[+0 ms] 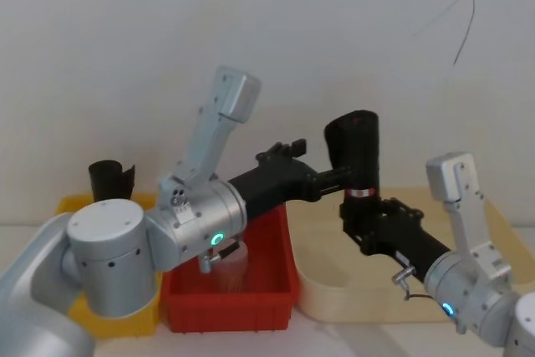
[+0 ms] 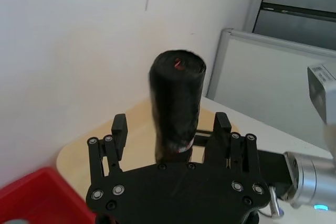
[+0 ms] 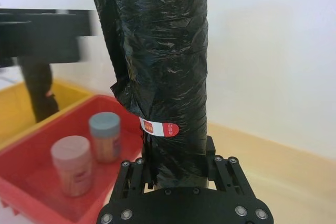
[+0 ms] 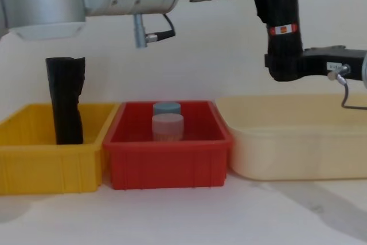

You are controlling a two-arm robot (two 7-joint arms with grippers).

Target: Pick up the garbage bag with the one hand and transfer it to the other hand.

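- I see the garbage bag (image 1: 353,150) held upright in the air, well above the rim of the beige tray (image 4: 298,153), over its end next to the red bin (image 4: 166,167)
- Right gripper (image 3: 177,156): jaws clenched on the bag's lower end
- Left gripper (image 2: 170,121): jaws released, one finger on either side of the bag with a gap each way
- Open air under the bag, plain wall behind it
- Label band (image 3: 160,127) is red and white; I cannot read its print
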